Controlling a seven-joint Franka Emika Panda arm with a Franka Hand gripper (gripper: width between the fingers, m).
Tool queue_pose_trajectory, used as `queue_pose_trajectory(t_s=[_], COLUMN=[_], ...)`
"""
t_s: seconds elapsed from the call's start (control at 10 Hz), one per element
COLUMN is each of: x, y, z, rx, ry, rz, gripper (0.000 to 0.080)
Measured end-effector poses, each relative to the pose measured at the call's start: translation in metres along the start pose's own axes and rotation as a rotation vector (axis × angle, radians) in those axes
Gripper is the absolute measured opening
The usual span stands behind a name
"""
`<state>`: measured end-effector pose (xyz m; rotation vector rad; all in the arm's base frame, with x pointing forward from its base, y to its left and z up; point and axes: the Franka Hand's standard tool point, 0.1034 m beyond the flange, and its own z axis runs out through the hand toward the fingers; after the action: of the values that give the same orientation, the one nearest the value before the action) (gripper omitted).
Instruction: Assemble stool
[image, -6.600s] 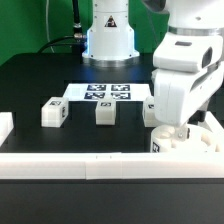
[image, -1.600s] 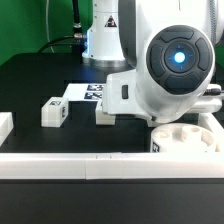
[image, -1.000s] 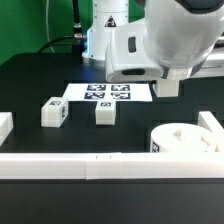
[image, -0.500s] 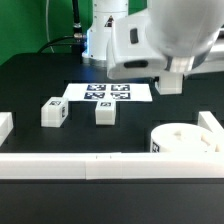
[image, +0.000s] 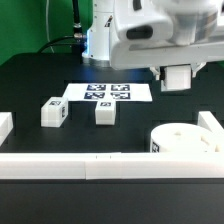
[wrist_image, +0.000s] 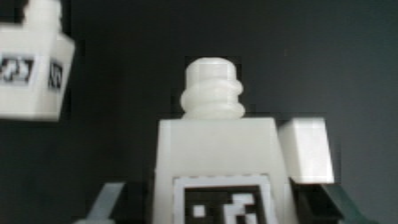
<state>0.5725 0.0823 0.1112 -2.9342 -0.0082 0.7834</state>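
Item: held leg (wrist_image: 222, 150), clamped in your gripper (image: 176, 74), aloft at the exterior view's upper right. Left leg (image: 53, 113) and middle leg (image: 104, 113) lie on your desk (image: 30, 75), centre-left. Seat (image: 185, 140) rests at lower right, apart from them.

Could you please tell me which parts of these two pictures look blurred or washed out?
Exterior view: the white robot arm is blurred and glaring at the top, while the round white plastic seat looks fairly crisp. Wrist view: the white blocky plastic leg at the left edge is soft, its tag smeared.
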Motion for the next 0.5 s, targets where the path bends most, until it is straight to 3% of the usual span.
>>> queue_pose_trajectory(t_s=[0.2, 0.4, 0.5], x=[0.010, 0.010, 0.018], y=[-0.004, -0.003, -0.003], z=[-0.013, -0.013, -0.017], rx=[0.009, 0.005, 0.005], ry=[0.141, 0.256, 0.351], rz=[-0.017, -0.015, -0.015], gripper=[0.0334, 0.0334, 0.0334])
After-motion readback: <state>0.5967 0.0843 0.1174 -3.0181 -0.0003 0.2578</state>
